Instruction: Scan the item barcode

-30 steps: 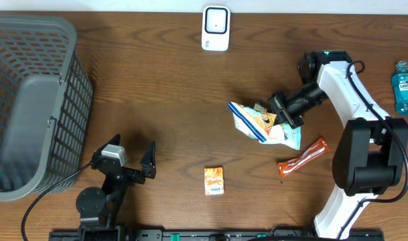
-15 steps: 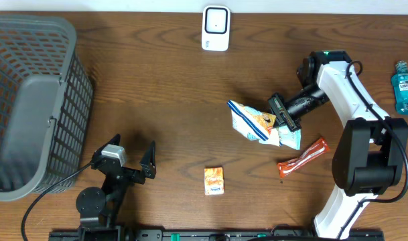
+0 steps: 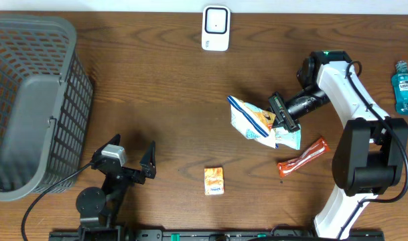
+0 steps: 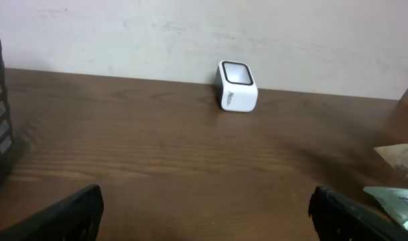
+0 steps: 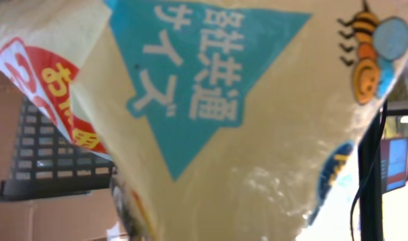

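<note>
The snack bag (image 3: pixel 256 119), yellow and white with a blue triangle of Japanese print (image 5: pixel 210 100), sits right of centre over the wooden surface (image 3: pixel 170 100), clamped at its right end by the right jaws, which are pressed together on it. The overhead view does not tell whether the bag clears the wood. It fills the right wrist view. The white right arm (image 3: pixel 344 87) reaches in from the right edge. A teal-and-white packet (image 3: pixel 291 138) touches the bag's lower right edge, and a red-orange stick packet (image 3: pixel 303 156) lies just beyond. The white barcode scanner (image 3: pixel 216 28) stands well apart at the far edge. A small orange packet (image 3: pixel 214 181) lies nearer the front. The left jaws stand wide apart, holding nothing, beside the grey basket (image 3: pixel 29 100). A blue mouthwash bottle (image 3: pixel 405 87) stands far right.
</note>
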Controlling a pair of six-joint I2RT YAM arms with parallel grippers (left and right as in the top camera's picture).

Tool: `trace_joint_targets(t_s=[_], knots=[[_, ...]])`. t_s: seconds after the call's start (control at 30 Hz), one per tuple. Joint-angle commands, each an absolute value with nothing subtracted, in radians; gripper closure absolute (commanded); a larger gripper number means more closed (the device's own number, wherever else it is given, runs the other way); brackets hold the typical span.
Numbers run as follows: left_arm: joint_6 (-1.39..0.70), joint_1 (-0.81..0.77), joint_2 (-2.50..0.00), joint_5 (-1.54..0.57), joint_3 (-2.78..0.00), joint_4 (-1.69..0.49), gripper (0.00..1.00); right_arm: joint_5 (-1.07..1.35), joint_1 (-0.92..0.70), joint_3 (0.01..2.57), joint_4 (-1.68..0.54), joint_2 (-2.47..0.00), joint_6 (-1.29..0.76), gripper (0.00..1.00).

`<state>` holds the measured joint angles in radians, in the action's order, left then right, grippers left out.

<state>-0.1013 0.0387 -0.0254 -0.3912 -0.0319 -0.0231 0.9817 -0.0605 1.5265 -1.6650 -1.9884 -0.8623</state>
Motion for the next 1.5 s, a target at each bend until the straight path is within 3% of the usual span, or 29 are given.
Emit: trace_joint_targets(t_s=[0.0, 0.17, 0.33, 0.43, 0.53, 0.8, 1.03, 1.47], knots=[[-0.103, 0.040, -0.023, -0.408, -0.004, -0.039, 0.02, 1.031, -0.060, 1.528, -1.653, -1.967, -0.694, 0.99], [-0.102, 0.040, -0.023, -0.408, -0.004, -0.039, 0.02, 1.180, -0.060, 1.528, -1.478, -1.967, -0.261, 0.99], [-0.103, 0.040, -0.023, -0.408, -0.004, -0.039, 0.02, 1.562, -0.060, 1.530, -1.357, -1.967, 0.379, 0.99], [-0.102, 0.040, -0.023, -0.408, -0.004, -0.039, 0.02, 1.562, -0.064, 1.534, -1.317, -1.967, 0.677, 0.99], [-0.102, 0.040, -0.023, -0.408, -0.004, -0.039, 0.02, 1.555, -0.088, 1.529, -1.328, -1.967, 1.187, 0.99], [-0.102, 0.040, -0.024, -0.408, -0.004, -0.039, 0.02, 1.562, -0.184, 1.532, -1.319, -1.967, 1.735, 0.99], [-0.103, 0.040, -0.024, -0.408, -0.004, -0.039, 0.02, 1.562, -0.273, 1.641, -1.306, -1.956, 1.993, 0.99], [-0.102, 0.040, -0.024, -0.408, -0.004, -0.039, 0.02, 1.562, -0.278, 1.847, -1.423, -1.911, 1.975, 0.99]])
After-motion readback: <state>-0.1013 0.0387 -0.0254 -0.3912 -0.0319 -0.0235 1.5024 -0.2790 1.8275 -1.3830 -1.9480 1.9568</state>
